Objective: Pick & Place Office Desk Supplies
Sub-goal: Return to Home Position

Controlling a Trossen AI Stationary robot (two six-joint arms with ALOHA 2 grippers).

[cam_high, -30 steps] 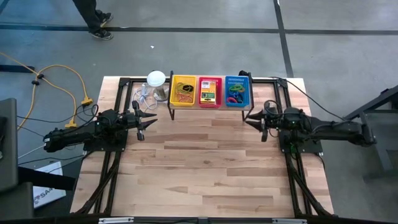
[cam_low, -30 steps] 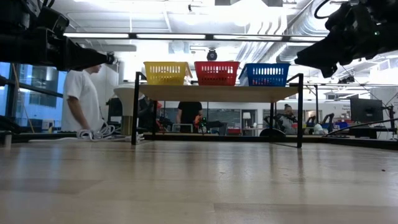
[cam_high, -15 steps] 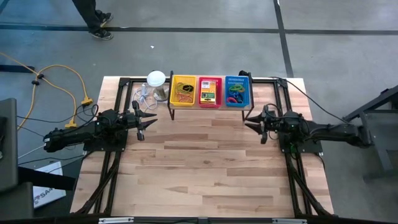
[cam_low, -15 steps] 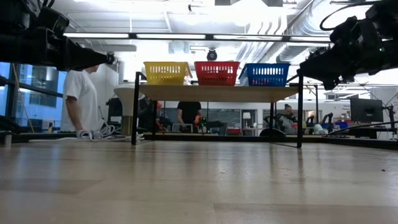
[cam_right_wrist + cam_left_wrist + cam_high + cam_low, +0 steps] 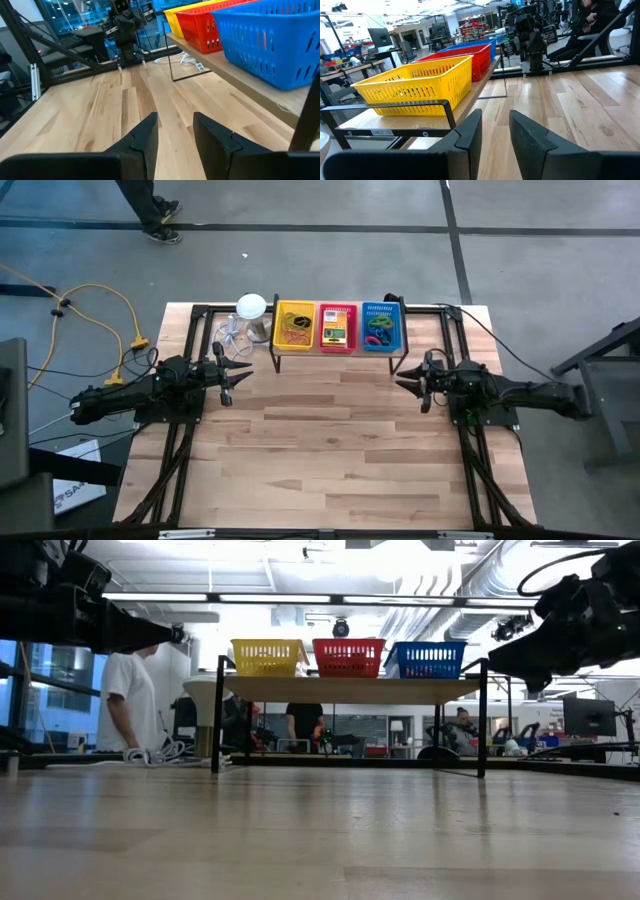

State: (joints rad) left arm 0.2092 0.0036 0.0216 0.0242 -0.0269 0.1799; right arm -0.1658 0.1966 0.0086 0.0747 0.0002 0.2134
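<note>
Blue bin (image 5: 428, 660) on shelf (image 5: 350, 690), near right claw (image 5: 404, 380).

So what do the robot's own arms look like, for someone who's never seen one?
Both are dark, almost black, made of slim jointed segments. The left gripper and the right gripper each end in two flat, wedge-shaped dark fingers with squared tips. A thin black cable loops above the right arm. No markings are readable.

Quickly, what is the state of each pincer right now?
Left pincer: open, holding nothing.
Right pincer: open, holding nothing.
</note>
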